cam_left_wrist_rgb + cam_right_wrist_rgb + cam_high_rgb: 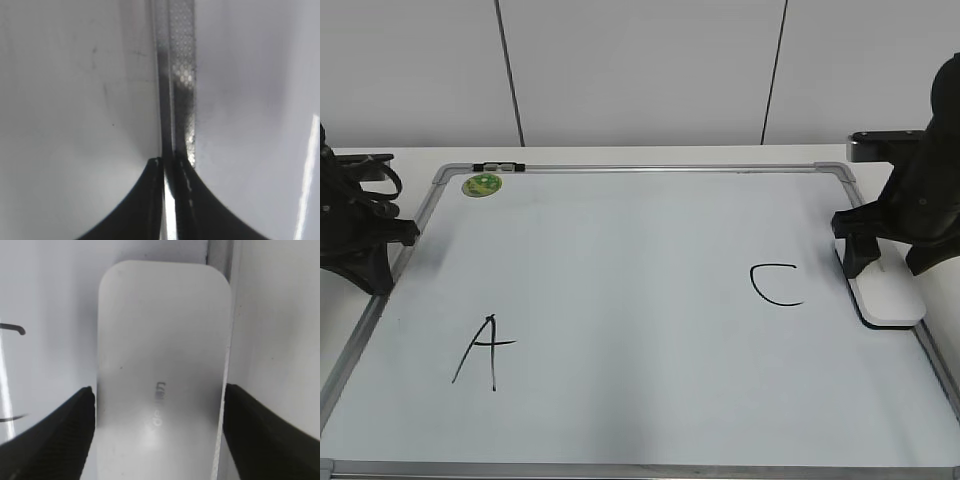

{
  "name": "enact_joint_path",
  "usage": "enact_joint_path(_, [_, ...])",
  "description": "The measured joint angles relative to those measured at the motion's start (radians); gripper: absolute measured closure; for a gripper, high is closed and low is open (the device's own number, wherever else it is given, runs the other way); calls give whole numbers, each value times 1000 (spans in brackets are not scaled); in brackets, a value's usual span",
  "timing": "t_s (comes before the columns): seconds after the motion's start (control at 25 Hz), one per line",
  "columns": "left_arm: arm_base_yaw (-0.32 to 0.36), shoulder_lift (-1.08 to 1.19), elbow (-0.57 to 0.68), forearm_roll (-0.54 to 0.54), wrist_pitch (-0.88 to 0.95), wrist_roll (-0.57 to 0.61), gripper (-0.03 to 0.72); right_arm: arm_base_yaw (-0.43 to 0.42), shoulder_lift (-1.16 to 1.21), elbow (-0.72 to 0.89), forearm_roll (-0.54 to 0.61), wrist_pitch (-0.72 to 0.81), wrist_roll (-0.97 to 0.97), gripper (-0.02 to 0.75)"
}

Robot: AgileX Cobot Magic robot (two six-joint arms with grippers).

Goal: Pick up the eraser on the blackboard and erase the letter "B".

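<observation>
The white eraser lies at the right edge of the blackboard, partly over its silver frame. My right gripper is down over it. In the right wrist view its jaws touch both long sides of the eraser, whose grey lettering faces up. No letter "B" shows on the board; the space between the black "A" and "C" is blank. My left gripper is shut and empty at the board's left frame, jaws together.
A small green round magnet sits at the board's far left corner, next to a small dark clip on the top frame. Ends of the "C" strokes show left of the eraser. A white table surrounds the board.
</observation>
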Motion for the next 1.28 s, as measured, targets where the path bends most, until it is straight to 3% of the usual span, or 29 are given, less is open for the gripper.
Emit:
enact_joint_path(0.76, [0,0,0,0,-5,4,631,0,-38,-214,0,205,-20,142])
enact_joint_path(0.92, [0,-2,0,-2,-20,6,498,0,-47,-243,0,258,-36,143])
enact_joint_path(1.12, [0,-41,4,-4,-39,7,223,0,-86,-264,0,307,-51,143])
enact_joint_path(1.28, [0,-129,4,-4,-25,7,162,0,-145,-289,2,352,-59,143])
